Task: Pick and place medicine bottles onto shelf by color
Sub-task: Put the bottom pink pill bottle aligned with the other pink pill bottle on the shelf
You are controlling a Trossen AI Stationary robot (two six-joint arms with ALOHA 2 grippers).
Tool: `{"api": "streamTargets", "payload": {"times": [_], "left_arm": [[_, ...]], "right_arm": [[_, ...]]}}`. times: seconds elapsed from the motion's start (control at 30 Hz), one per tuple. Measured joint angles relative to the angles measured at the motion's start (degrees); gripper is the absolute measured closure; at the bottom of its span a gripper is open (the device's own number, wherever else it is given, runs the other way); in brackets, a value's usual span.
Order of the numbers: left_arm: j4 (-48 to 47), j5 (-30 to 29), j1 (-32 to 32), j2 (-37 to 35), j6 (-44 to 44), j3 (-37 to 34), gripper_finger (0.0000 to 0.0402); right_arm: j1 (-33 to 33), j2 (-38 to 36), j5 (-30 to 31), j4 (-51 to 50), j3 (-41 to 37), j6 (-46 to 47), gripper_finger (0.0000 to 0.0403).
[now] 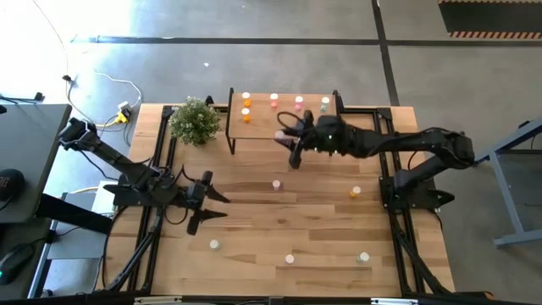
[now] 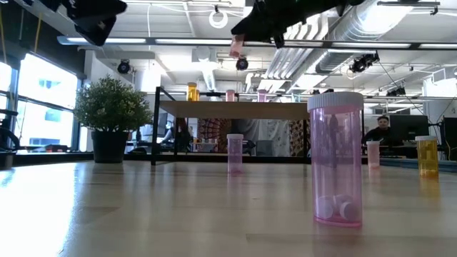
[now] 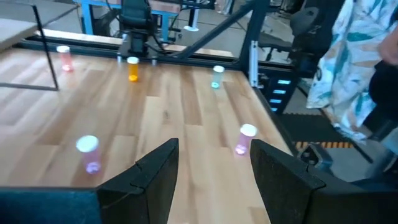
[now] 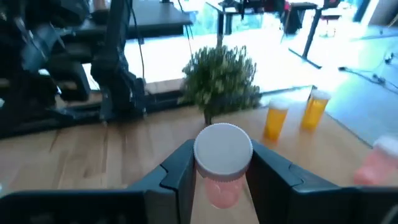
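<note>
The shelf [image 1: 262, 119] stands at the table's far edge with two orange bottles [image 1: 246, 105], two pink ones [image 1: 286, 101] and a pale green one [image 1: 324, 103] on its top. My right gripper [image 1: 285, 138] is over the shelf's near edge, higher than its top, shut on a pink bottle with a white cap [image 4: 222, 163]. My left gripper [image 1: 217, 203] hovers open over the table's left half with nothing between its fingers [image 3: 214, 168]. Loose bottles stand upright on the table: pink [image 1: 276, 184], orange [image 1: 356, 192], pale green [image 1: 215, 245]. My right gripper pinches the pink bottle's body just under the white cap [image 4: 221, 182], one finger [image 4: 177, 171] on each side. The fingers come nearly level from the table's right side. The bottle stands upright in the hold, lifted clear, higher than the shelf top [image 2: 234, 48].
A potted plant [image 1: 195, 120] stands left of the shelf. More bottles stand near the table's front edge: pink [image 1: 290, 258] and pale green [image 1: 364, 256]. Black frame rails [image 1: 406, 246] run along both sides of the table. A person [image 3: 360, 68] is beyond the table's far edge.
</note>
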Motion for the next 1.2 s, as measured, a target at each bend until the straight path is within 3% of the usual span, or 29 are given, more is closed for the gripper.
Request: {"api": "streamTargets", "payload": {"times": [0.47,0.67,0.87,1.2], "left_arm": [[-0.98,8.98,16.12,-0.96,5.34,0.01,0.0211],[-1.05,13.98,21.76,-1.29,7.07,0.02,0.0211],[-0.99,16.68,25.51,-1.29,7.72,0.02,0.0211],[-2.6,18.05,28.35,-1.29,7.74,0.02,0.0211]], "right_arm": [[-10.65,4.14,-9.25,-1.45,6.92,-4.94,0.029],[-13.6,10.03,-9.61,-10.18,14.51,-6.25,0.029],[-15.21,16.4,-10.63,-15.54,20.44,-7.03,0.029],[-15.73,21.13,-9.67,-15.75,20.87,-3.98,0.029]]}}
